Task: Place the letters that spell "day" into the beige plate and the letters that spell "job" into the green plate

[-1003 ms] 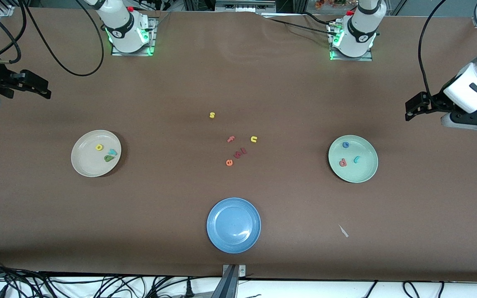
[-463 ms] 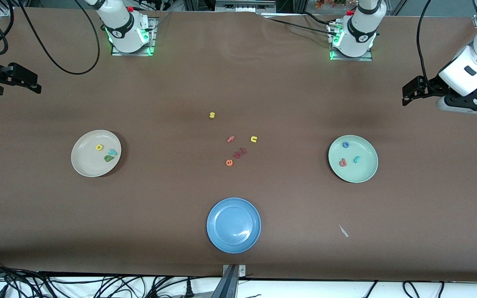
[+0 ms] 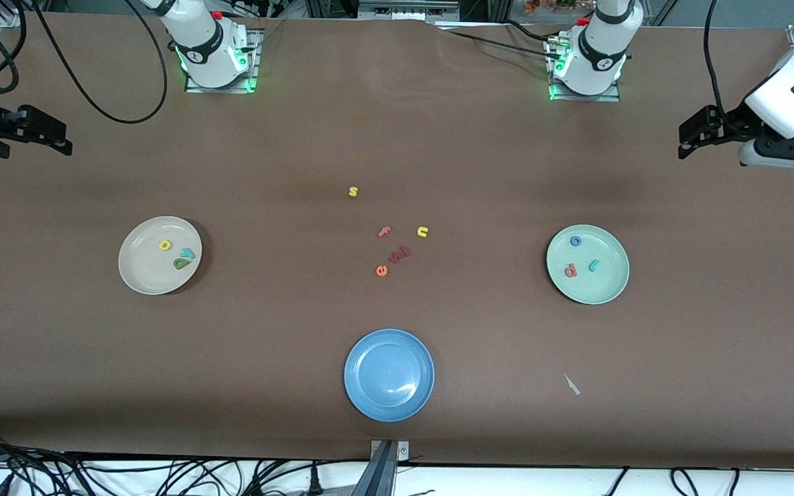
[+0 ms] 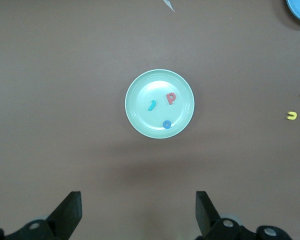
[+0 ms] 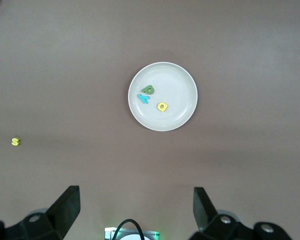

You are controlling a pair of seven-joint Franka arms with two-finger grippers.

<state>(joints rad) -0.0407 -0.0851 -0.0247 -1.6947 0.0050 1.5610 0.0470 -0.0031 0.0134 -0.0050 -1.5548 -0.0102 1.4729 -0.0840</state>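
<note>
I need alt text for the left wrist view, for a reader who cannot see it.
A green plate on a brown table holds a teal j, a red p and a blue o. The left gripper hangs above the table, fingers open and empty.

The left arm has lifted: left tool [image 3: 692, 134] sits higher.

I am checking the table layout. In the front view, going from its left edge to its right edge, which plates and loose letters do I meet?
beige plate → yellow s → blue plate → yellow u → green plate. The pink f, orange e and dark red letters overlap the blue plate's span, so I leave them out.
</note>
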